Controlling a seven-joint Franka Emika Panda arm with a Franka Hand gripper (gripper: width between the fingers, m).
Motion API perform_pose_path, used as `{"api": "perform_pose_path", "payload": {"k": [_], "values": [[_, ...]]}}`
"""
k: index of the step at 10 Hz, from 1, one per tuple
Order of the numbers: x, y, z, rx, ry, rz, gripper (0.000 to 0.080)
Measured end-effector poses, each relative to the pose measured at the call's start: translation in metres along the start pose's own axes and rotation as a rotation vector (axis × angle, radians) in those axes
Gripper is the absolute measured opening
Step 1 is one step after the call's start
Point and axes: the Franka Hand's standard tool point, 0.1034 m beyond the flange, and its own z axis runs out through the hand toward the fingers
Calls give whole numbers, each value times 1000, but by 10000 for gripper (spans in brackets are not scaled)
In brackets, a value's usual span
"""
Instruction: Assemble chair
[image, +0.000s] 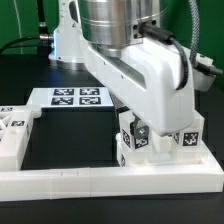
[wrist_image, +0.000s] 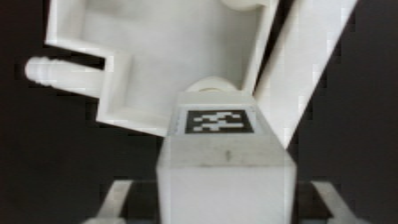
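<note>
White arm (image: 140, 65) bends low over the front edge of the table (image: 70, 135), exterior view's right; gripper (wrist_image: 222, 203) narrowed, holding a tagged block (wrist_image: 217, 150). Chair parts (image: 160, 140) stand there against the border rail (image: 100, 182).

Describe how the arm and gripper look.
The arm is glossy white, chunky and rounded, with a silver metal cylinder at its top and dark trim below it. No markings show on it. Of the gripper two pale, blurred fingers show in the wrist view, and a grey finger in the exterior view.

Glossy white arm (image: 150, 80) with metallic silver joint (image: 108, 22).
</note>
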Motion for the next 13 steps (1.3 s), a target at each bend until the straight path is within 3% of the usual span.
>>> {"api": "perform_pose_path", "payload": {"k": [1, 3, 4, 5, 13], "values": [[0, 0, 0, 0, 0, 2, 291], [-1, 0, 0, -2, 3, -114, 544], [-3, -1, 1, -3, 4, -206, 544], [-4, -2, 1, 3, 12, -352, 627], [-6, -5, 2, 3, 35, -1025, 648]]}}
